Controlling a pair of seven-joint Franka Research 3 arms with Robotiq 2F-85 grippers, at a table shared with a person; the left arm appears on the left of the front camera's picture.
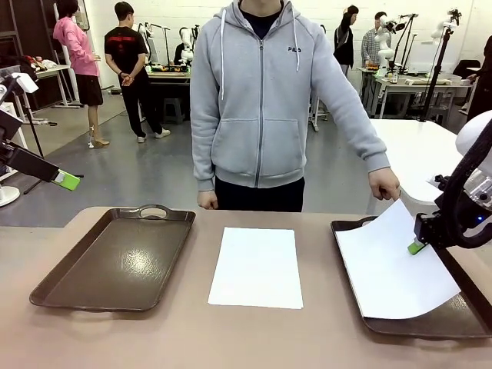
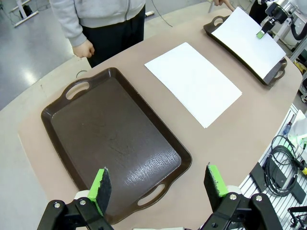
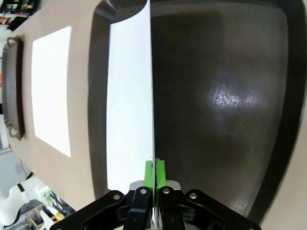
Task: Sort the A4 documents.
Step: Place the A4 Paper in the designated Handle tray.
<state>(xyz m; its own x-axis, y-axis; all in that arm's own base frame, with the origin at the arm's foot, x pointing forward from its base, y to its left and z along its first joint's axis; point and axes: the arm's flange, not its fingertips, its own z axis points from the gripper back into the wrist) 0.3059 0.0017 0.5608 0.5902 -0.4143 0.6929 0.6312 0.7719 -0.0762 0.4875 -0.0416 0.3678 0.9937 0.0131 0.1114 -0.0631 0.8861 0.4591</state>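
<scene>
One A4 document [image 1: 256, 267] lies flat on the table's middle, also seen in the left wrist view [image 2: 192, 81] and right wrist view [image 3: 50, 91]. A second white sheet [image 1: 388, 265] slants over the right brown tray [image 1: 430, 327], and my right gripper [image 1: 417, 247] is shut on its right edge; the right wrist view shows the sheet [image 3: 129, 105] edge-on between the green pads [image 3: 155, 175]. A person's hand [image 1: 383, 183] is just behind the sheet's far corner. My left gripper [image 2: 158, 184] hangs open and empty above the near end of the left tray [image 2: 112, 143].
The left tray [image 1: 115, 261] is empty, with handles at both ends. A person in a grey hoodie [image 1: 261, 100] stands at the table's far side. Cables [image 2: 283, 163] lie on a slatted rack beside the table. Bare tabletop [image 1: 231, 338] runs along the front.
</scene>
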